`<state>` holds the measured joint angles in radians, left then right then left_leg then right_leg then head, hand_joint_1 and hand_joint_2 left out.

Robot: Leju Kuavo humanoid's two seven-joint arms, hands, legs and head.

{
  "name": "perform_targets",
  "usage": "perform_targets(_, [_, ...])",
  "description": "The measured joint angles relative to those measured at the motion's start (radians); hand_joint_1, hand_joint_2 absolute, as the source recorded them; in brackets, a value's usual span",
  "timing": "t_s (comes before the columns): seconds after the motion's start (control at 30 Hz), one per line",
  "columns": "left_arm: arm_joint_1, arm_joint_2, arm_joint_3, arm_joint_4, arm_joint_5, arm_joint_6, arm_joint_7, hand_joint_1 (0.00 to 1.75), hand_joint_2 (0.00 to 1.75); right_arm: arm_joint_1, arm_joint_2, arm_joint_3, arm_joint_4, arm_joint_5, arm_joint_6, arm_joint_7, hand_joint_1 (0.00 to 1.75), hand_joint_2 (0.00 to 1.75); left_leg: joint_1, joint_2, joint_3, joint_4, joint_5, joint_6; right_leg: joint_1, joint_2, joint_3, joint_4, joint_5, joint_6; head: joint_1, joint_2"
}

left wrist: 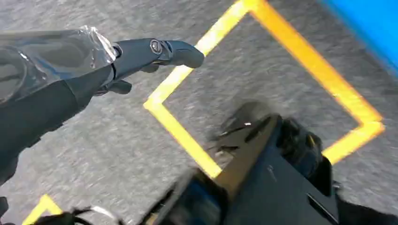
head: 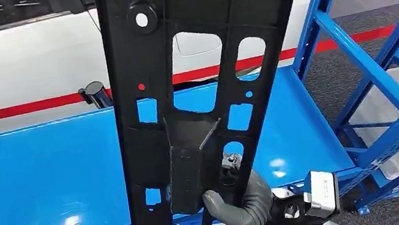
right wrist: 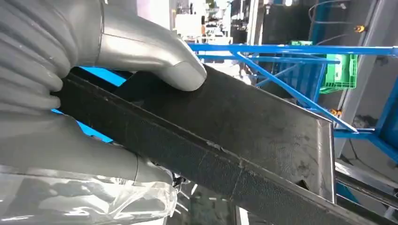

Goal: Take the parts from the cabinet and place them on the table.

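No word, number or brand is showing legibly in any view. The small grey module [head: 321,191] by the right wrist is carrying some faint dark marks that may be lettering, but they are too small and blurred to read. The yellow lines [left wrist: 300,61] on the floor are forming plain marking outlines, with no characters in them.
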<state>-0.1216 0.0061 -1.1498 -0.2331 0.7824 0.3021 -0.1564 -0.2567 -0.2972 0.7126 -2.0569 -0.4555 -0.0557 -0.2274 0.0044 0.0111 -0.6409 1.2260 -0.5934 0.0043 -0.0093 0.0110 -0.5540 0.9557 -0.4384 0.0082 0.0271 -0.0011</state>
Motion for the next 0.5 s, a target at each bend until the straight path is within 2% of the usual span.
perform_targets(0.03, [-0.004,0.0,0.003,0.0,0.0,0.0,0.0,0.0,1.75,0.001,0.0,0.0,0.0,-0.002,0.0,0.001,1.75,1.75,0.0,0.0,-0.023,0.056,-0.014,-0.002,0.0,0.006,0.0,0.0,0.0,0.0,0.0,0.0])
perform_targets(0.07, [-0.007,0.0,0.005,0.0,0.0,0.0,0.0,0.0,1.75,0.001,-0.001,0.0,0.0,-0.003,0.0,0.001,1.75,1.75,0.001,0.0,-0.024,0.06,-0.005,-0.002,0.0,0.013,0.001,0.0,0.0,0.0,0.0,0.0])
perform_targets(0.1, [-0.006,0.0,0.005,0.0,0.0,0.0,0.001,0.0,1.75,0.001,-0.001,0.0,0.0,-0.003,0.0,0.002,1.75,1.75,0.002,0.0,0.0,0.014,0.026,-0.001,0.0,0.025,0.002,0.0,0.001,0.0,0.0,0.0])
perform_targets(0.13, [-0.003,0.0,0.005,0.0,0.0,-0.001,0.001,0.0,1.75,0.001,-0.001,0.0,0.0,-0.005,0.0,0.002,1.75,1.75,0.003,-0.003,0.044,-0.073,0.073,0.003,0.0,0.036,0.004,0.001,0.001,0.001,0.0,0.0])
perform_targets(0.17, [0.001,0.0,0.005,0.0,-0.001,-0.001,0.002,0.0,1.75,0.001,-0.002,0.0,-0.002,-0.006,-0.001,0.002,1.75,1.75,0.004,-0.018,0.09,-0.172,0.119,0.006,0.0,0.047,0.006,0.001,0.001,0.002,0.0,0.0])
perform_targets(0.2, [0.005,0.0,0.005,0.0,-0.001,-0.002,0.002,0.0,1.75,0.0,-0.002,0.0,-0.002,-0.006,-0.005,0.003,1.75,1.75,0.006,-0.058,0.124,-0.257,0.145,0.012,0.0,0.056,0.005,0.0,0.002,0.004,0.0,0.0])
perform_targets(0.23, [0.007,0.0,0.005,0.0,-0.001,-0.003,0.002,0.0,1.75,-0.003,-0.002,0.0,-0.002,-0.006,-0.007,0.004,1.75,1.75,0.005,-0.068,0.127,-0.274,0.143,0.015,0.007,0.06,-0.001,0.007,0.005,0.011,0.0,0.0])
perform_targets(0.27, [0.004,0.0,0.005,0.0,-0.001,-0.004,0.003,0.0,1.75,-0.002,-0.002,0.0,-0.003,-0.006,-0.008,0.004,1.75,1.75,0.002,-0.065,0.129,-0.279,0.137,0.02,0.003,0.067,-0.01,0.006,0.009,0.017,0.0,0.0])
perform_targets(0.33, [0.005,0.0,0.005,0.0,-0.001,-0.004,0.003,0.0,1.75,0.001,-0.003,0.0,-0.004,-0.006,-0.014,0.005,1.75,1.75,-0.002,-0.062,0.126,-0.277,0.142,0.028,-0.001,0.072,-0.014,-0.001,0.016,0.029,0.0,0.0])
perform_targets(0.37, [0.005,-0.003,0.005,0.0,-0.001,-0.005,0.004,0.0,1.75,-0.001,-0.004,-0.001,-0.006,-0.004,-0.018,0.005,1.75,1.75,0.006,-0.056,0.126,-0.287,0.151,0.039,0.004,0.073,-0.017,0.001,0.016,0.034,0.001,0.0])
perform_targets(0.4, [0.004,-0.004,0.005,0.0,-0.001,-0.005,0.004,0.0,1.75,0.0,-0.005,-0.004,-0.008,-0.002,-0.019,0.004,1.75,1.75,0.007,-0.05,0.127,-0.29,0.157,0.046,0.003,0.039,-0.024,0.02,-0.007,0.038,0.0,0.0])
perform_targets(0.43, [0.005,-0.004,0.005,0.0,-0.001,-0.005,0.005,0.0,1.75,-0.003,-0.006,-0.007,-0.009,0.0,-0.023,0.004,1.75,1.75,0.007,-0.047,0.124,-0.29,0.161,0.052,0.004,0.016,-0.045,0.079,-0.054,0.04,0.006,0.0])
perform_targets(0.5, [0.006,-0.004,0.005,0.0,0.0,-0.005,0.008,0.0,1.75,-0.001,-0.007,-0.01,-0.01,0.006,-0.028,0.004,1.75,1.75,0.003,-0.035,0.118,-0.289,0.165,0.057,0.001,0.005,-0.113,0.25,-0.142,0.045,0.006,0.0])
